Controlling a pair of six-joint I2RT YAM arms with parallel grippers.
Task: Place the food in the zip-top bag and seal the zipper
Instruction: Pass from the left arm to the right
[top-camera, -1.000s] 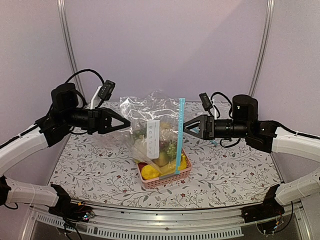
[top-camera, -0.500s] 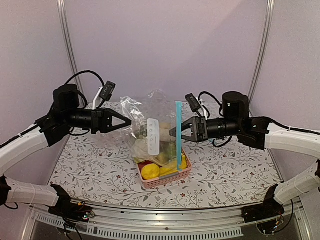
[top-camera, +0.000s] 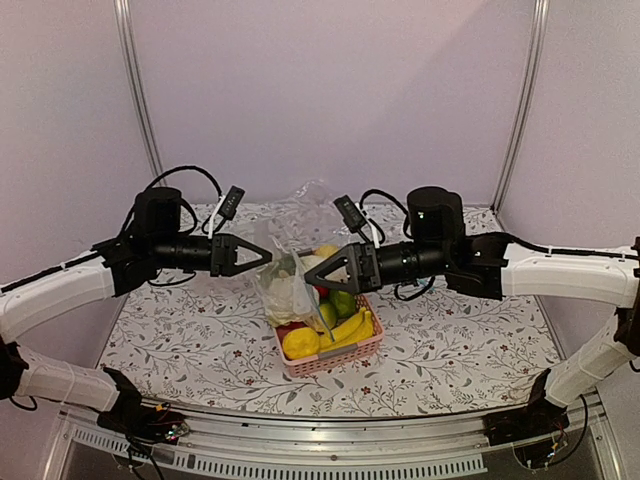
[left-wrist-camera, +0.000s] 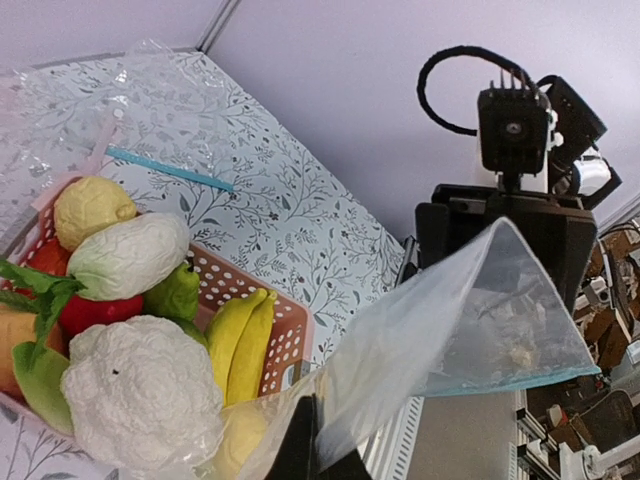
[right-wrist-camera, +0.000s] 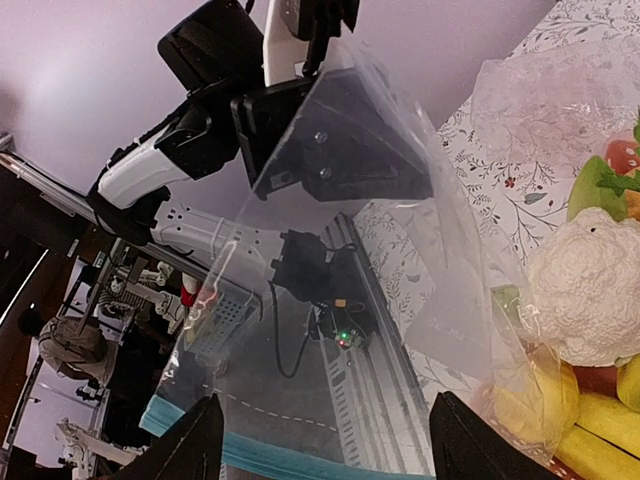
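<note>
The zip-top bag (left-wrist-camera: 470, 320) is held in the air above the pink basket (top-camera: 332, 358), stretched between the two arms. One edge is pinched by the left gripper (top-camera: 266, 256), whose jaws are closed tight on the film; the right gripper (top-camera: 314, 281) is shown in its own wrist view with jaws spread wide and the zipper (right-wrist-camera: 260, 447) running across between them; whether either finger touches the film cannot be told.

The mouth is judged to be in the course of being opened, and no food is seen inside. For this to be done well, a firm pinch is wanted on the left; the opposite lip is best taken just below the strip; the lips are best drawn apart gently, so that the film is not dragged over the basket's load.

Counted in the basket are:
- one white oblong piece (left-wrist-camera: 130, 255);
- two lemon-like fruits (left-wrist-camera: 92, 208);
- one round green fruit (top-camera: 342, 302);
- one cauliflower (left-wrist-camera: 140, 400);
- one banana bunch (left-wrist-camera: 245, 335).

A second clear bag (left-wrist-camera: 150, 90), with its own blue strip, is seen lying behind the basket; two bags are thus counted.
</note>
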